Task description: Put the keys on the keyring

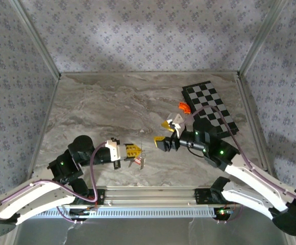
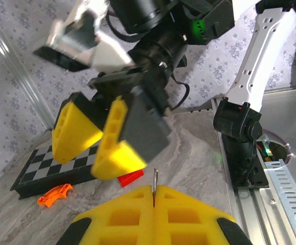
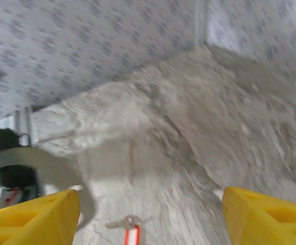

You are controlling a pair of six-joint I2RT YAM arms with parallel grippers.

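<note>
The left gripper (image 1: pixel 136 150) is clamping a thin silvery metal sliver (image 2: pixel 154 185), possibly the keyring, while the right gripper (image 1: pixel 162 131) is hanging with jaws apart. The tiny red-tagged silver key (image 3: pixel 131 230) is showing between the right gripper's fingers at the 6 o'clock edge of its wrist view, and nothing is looking threaded yet. The checkered black-and-white board (image 1: pixel 209 104) and orange curved piece (image 1: pixel 184 106) are sitting at the table's (image 1: pixel 102 107) 1 o'clock, obstructing nothing
</note>
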